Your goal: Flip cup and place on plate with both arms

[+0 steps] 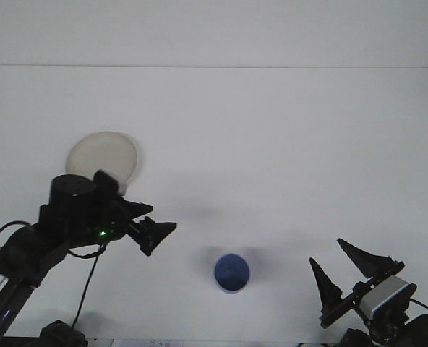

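A small blue cup (232, 272) stands on the white table near the front edge, seen from above. A round cream plate (104, 153) lies at the left, and my left arm covers its near rim. My left gripper (163, 219) hangs open and holds nothing, pointing right, between the plate and the cup and well left of the cup. My right gripper (325, 251) sits open at the front right corner, to the right of the cup, with nothing between its fingers.
The white table (272, 144) runs back to a far edge against a pale wall. My left arm's black links and cable (26, 253) fill the front left corner.
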Motion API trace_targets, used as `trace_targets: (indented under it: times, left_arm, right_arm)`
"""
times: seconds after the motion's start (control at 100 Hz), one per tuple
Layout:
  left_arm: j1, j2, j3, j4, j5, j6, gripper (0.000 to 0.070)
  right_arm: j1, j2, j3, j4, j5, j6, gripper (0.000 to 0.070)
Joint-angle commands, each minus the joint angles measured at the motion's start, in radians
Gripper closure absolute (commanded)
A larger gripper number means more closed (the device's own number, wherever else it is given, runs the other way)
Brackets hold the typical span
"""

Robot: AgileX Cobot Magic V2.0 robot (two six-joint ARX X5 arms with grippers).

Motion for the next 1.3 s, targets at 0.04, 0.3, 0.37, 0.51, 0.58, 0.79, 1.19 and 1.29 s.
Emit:
trace_targets:
  times: [0.04, 0.3, 0.37, 0.51, 0.58, 0.79, 1.19, 1.29]
  left_arm:
    - [-0.132, 0.136, 0.093, -0.077, -0.146, 0.085, 0.0120]
    - [-0.327, 0.372, 0.205, -0.117, -0.236, 0.084, 0.0120]
    - [-0.361, 0.416, 0.213, -0.108, -0.248, 0.084, 0.0120]
    - [-0.413, 0.486, 0.214, -0.091, -0.323, 0.084, 0.0120]
    - [-0.431, 0.518, 0.214, -0.086, -0.335, 0.083, 0.0120]
    - [-0.476, 0.594, 0.214, -0.052, -0.335, 0.081, 0.0120]
    - [-0.515, 0.671, 0.214, -0.043, -0.335, 0.105, 0.0477]
    - [-0.520, 0.671, 0.214, -0.047, -0.335, 0.105, 0.0696]
  right_arm:
    - [0.010, 0.001, 0.003, 0.010, 0.001, 0.013, 0.0223]
    - [0.010, 0.001, 0.003, -0.007, 0.001, 0.013, 0.0223]
    - [0.010, 0.001, 0.003, -0.014, 0.001, 0.013, 0.0223]
    - [0.010, 0.001, 0.003, -0.015, 0.001, 0.013, 0.0224]
    - [0.010, 0.001, 0.003, -0.014, 0.001, 0.013, 0.0224]
    - [0.010, 0.001, 0.003, -0.012, 0.001, 0.013, 0.0224]
    - [0.010, 0.001, 0.003, -0.012, 0.002, 0.013, 0.0223]
    - [0.010, 0.001, 0.003, -0.012, 0.002, 0.013, 0.0224]
